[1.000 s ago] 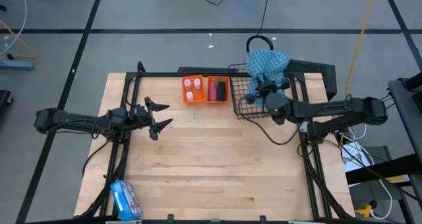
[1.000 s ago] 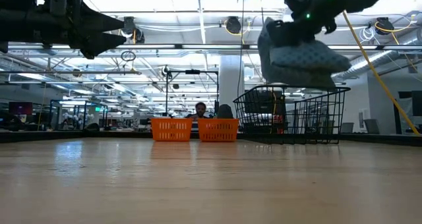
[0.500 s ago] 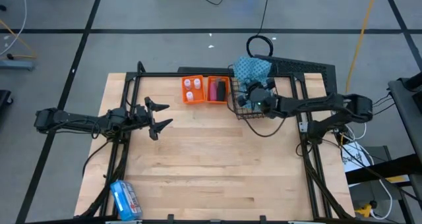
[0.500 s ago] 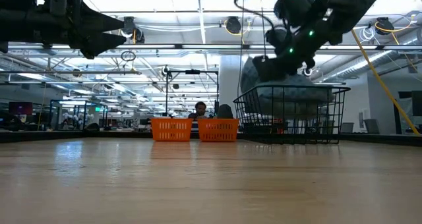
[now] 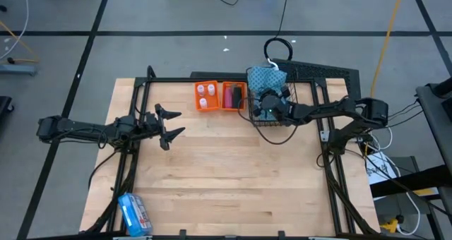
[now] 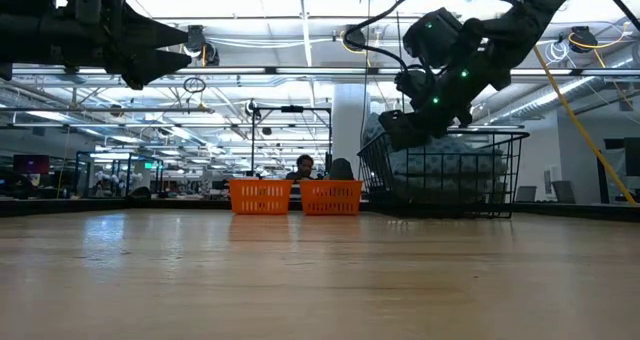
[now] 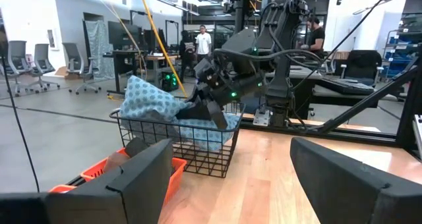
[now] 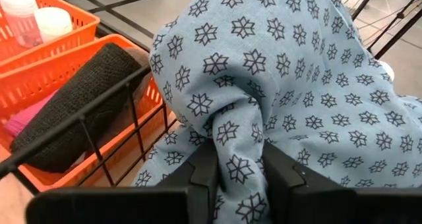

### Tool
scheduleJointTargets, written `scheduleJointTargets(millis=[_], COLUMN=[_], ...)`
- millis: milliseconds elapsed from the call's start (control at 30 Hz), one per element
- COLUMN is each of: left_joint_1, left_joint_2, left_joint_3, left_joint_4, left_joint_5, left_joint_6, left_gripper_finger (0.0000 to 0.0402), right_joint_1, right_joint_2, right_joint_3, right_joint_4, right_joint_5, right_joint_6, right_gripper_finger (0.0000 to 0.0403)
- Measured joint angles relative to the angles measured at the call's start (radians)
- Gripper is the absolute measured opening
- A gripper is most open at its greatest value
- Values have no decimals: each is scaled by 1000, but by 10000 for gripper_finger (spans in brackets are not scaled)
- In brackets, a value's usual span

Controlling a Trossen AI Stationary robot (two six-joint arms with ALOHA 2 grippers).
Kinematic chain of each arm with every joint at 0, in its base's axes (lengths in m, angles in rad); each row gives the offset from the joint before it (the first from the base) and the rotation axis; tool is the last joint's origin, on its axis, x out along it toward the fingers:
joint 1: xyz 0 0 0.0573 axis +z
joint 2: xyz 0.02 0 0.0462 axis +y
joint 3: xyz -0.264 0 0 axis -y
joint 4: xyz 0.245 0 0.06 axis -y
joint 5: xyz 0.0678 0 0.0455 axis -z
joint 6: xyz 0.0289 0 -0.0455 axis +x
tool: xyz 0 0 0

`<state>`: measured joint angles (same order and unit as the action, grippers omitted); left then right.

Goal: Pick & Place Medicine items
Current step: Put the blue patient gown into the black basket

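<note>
The right gripper (image 6: 400, 130) was lowered to the rim of a black wire basket (image 6: 445, 175) at the far right of the bench (image 6: 320, 280), with pale patterned cloth (image 6: 450, 165) filling the basket. Two orange bins (image 6: 295, 196) stood side by side left of the basket. The left gripper (image 6: 170, 52) hung high at upper left, well above the bench.
</note>
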<state>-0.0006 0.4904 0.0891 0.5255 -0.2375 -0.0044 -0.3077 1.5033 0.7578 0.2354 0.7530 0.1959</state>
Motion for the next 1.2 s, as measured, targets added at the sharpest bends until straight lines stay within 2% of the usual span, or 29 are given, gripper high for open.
scheduleJointTargets(millis=[233, 533, 733, 867, 1033, 1200], left_joint_1=[0, 0, 0, 0, 0, 0], left_joint_2=[0, 0, 0, 0, 0, 0], left_joint_3=[0, 0, 0, 0, 0, 0], left_joint_4=[0, 0, 0, 0, 0, 0], left_joint_5=[0, 0, 0, 0, 0, 0], left_joint_6=[0, 0, 0, 0, 0, 0], left_gripper_finger=[310, 310, 310, 310, 310, 310], right_joint_1=[3, 16, 15, -7, -24, -51], right_joint_2=[0, -44, -148, -219, -235, -206], right_joint_3=[0, 0, 8, 94, 211, 231], right_joint_4=[-7, -6, -11, -126, -276, -257], right_joint_5=[-4, -116, -133, -212, -235, -297], right_joint_6=[2, 21, -33, -77, -122, -203], right_gripper_finger=[99, 192, 211, 183, 93, 10])
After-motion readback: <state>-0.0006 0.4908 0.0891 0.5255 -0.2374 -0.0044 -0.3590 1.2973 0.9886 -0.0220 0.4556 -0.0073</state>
